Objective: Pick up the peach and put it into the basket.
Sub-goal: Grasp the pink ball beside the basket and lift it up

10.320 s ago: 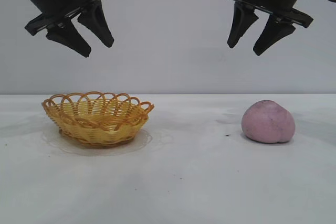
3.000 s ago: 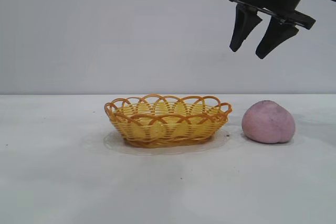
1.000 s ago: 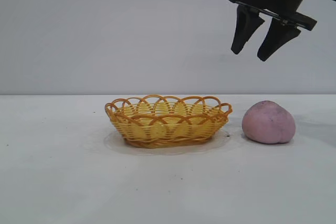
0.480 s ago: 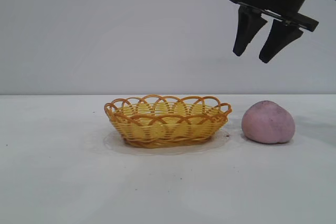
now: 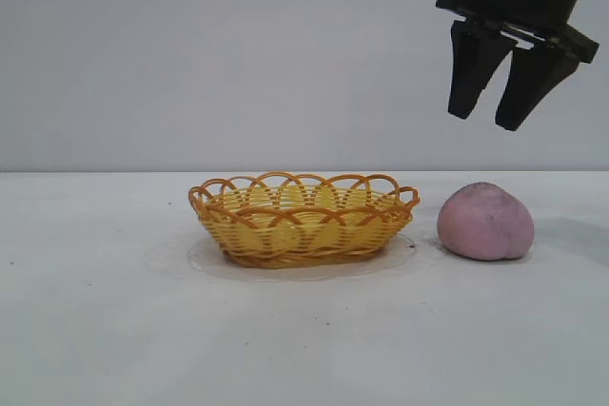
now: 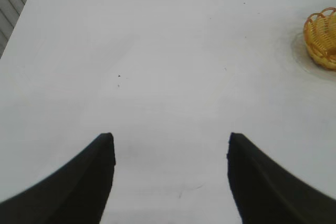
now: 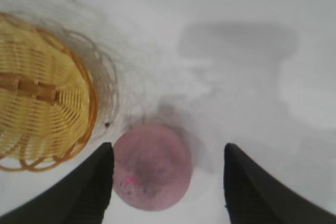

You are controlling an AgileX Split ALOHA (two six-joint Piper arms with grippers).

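- A dusty pink peach [image 5: 485, 222] sat on the white counter [image 5: 304, 349], on the right side of the exterior view, resting on its broad base with its slightly raised top pointing upward.
- The peach was a little wider than it was tall, so its long axis lay across the exterior view.
- A shallow oval wicker basket [image 5: 303, 219] stood upright near the middle of the counter, just beside the peach on its left, with a small gap between them.
- The basket's long axis ran left to right in the exterior view; its sides were yellow and its looped rim orange-brown.
- The right gripper [image 5: 489, 124] hung in the air well above the peach, tips pointing down, its jaws apart and holding nothing.
- From the right wrist view, the peach [image 7: 152, 166] appeared between the two dark fingers [image 7: 86, 192], with the basket [image 7: 42, 103] off to one side.
- The left gripper [image 6: 170, 142] was out of the exterior view; its own wrist camera showed its jaws apart over bare counter, with the basket [image 6: 322, 38] well away at the edge of the frame.
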